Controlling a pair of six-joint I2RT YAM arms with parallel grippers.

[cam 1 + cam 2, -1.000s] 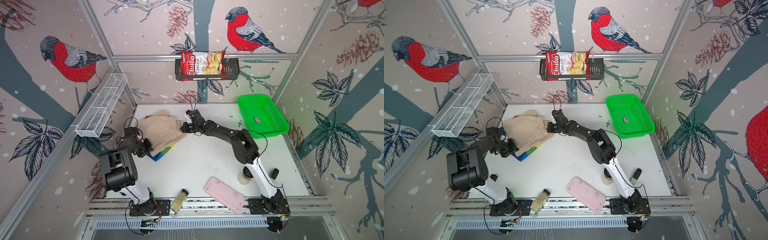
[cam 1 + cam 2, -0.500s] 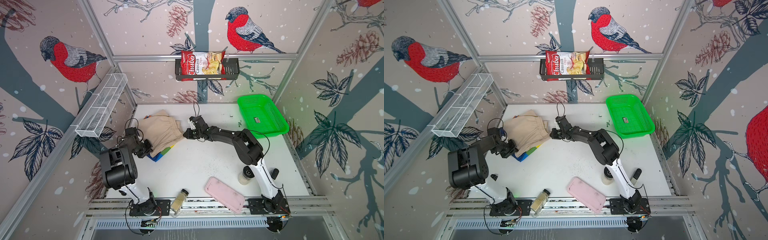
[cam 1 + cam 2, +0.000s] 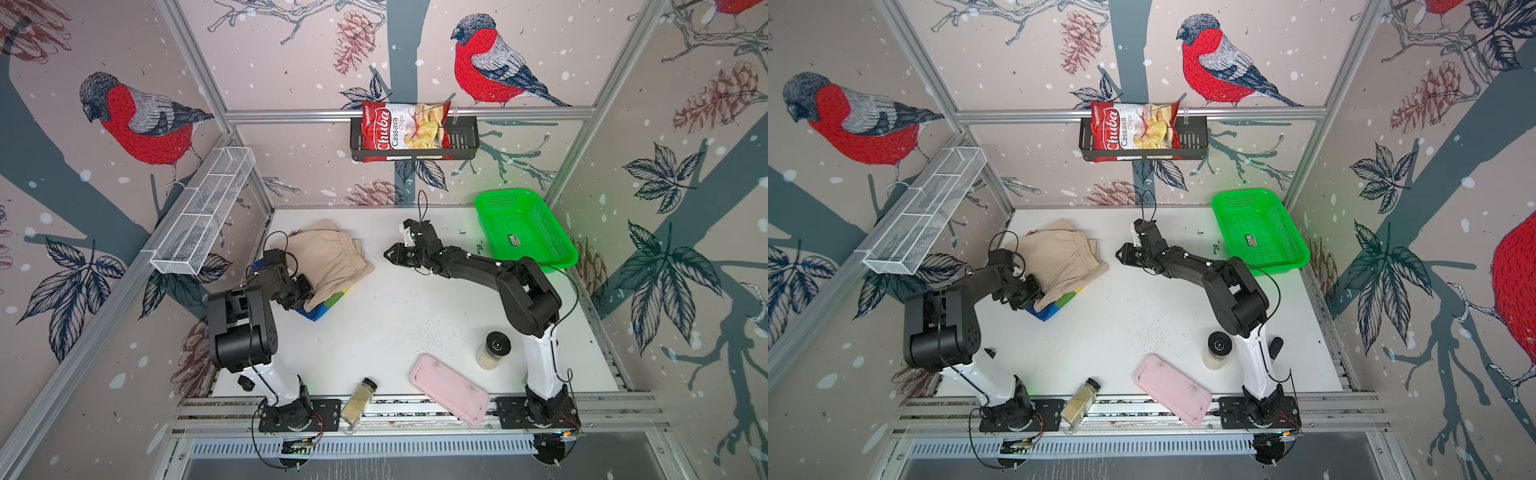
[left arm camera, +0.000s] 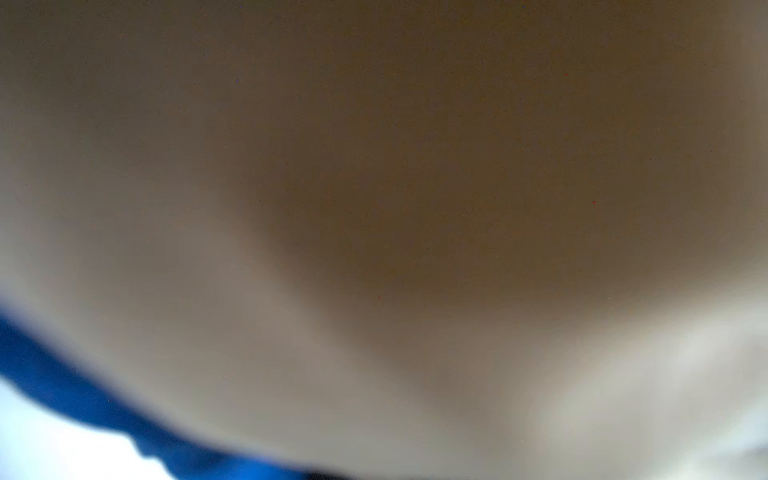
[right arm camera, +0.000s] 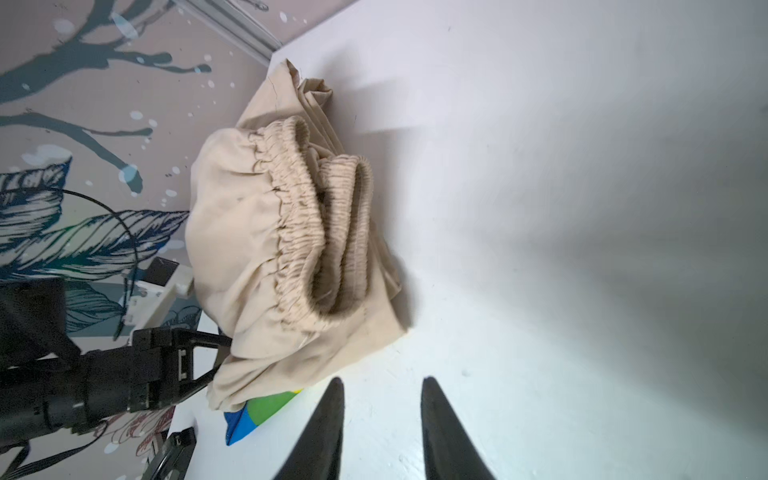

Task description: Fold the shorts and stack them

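Observation:
The beige shorts (image 3: 328, 259) (image 3: 1065, 259) lie folded at the table's back left, their gathered waist (image 5: 291, 216) doubled over. They rest on the rainbow shorts (image 3: 328, 305) (image 3: 1059, 305), of which a blue, green and yellow corner (image 5: 257, 409) and bits of the left edge show. My left gripper (image 3: 305, 291) (image 3: 1036, 293) is pushed into the near edge of the beige cloth, and its fingertips are buried there (image 5: 216, 357). Blurred beige cloth fills the left wrist view, with a blue strip (image 4: 62, 390). My right gripper (image 3: 388, 253) (image 5: 380, 382) hangs open and empty, to the right of the stack and apart from it.
A green mesh basket (image 3: 523, 224) stands at the back right. Near the front lie a pink tray (image 3: 451, 395), a spice jar (image 3: 357, 401) on its side and an upright bottle (image 3: 492, 349). A wire shelf (image 3: 203, 216) juts from the left wall.
My right gripper has let go of the beige shorts, pulled back to the right and opened. The left gripper has stayed at the cloth's edge.

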